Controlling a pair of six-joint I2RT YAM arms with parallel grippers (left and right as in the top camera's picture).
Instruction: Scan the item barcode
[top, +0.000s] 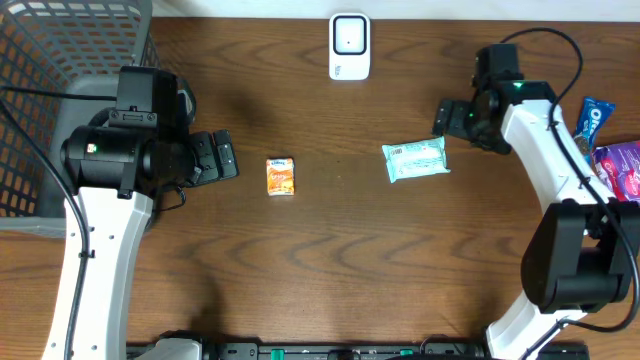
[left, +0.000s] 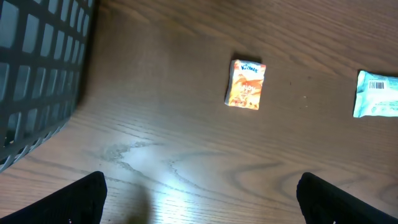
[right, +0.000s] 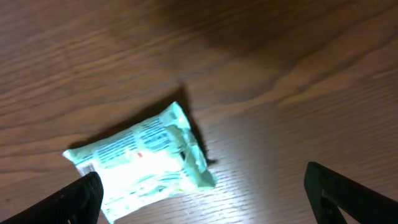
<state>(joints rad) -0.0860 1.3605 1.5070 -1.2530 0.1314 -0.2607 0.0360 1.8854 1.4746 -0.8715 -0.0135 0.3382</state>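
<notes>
A pale green and white packet (top: 415, 158) lies flat on the wooden table, right of centre. My right gripper (top: 452, 117) hangs open just beyond its right end. In the right wrist view the packet (right: 140, 162) rests on the wood by the left fingertip (right: 81, 199), and the right gripper (right: 205, 208) grips nothing. The packet's barcode label (left: 378, 86) faces up in the left wrist view. A small orange packet (top: 281, 176) lies at the table's centre. My left gripper (top: 222, 156) is open to its left, and the orange packet (left: 246, 84) lies ahead of the empty left gripper (left: 202, 208). A white scanner (top: 349, 46) stands at the back centre.
A grey mesh basket (top: 60, 80) fills the back left corner, its wall (left: 37, 74) close to my left gripper. A blue Oreo pack (top: 594, 120) and a purple pack (top: 622, 170) lie at the right edge.
</notes>
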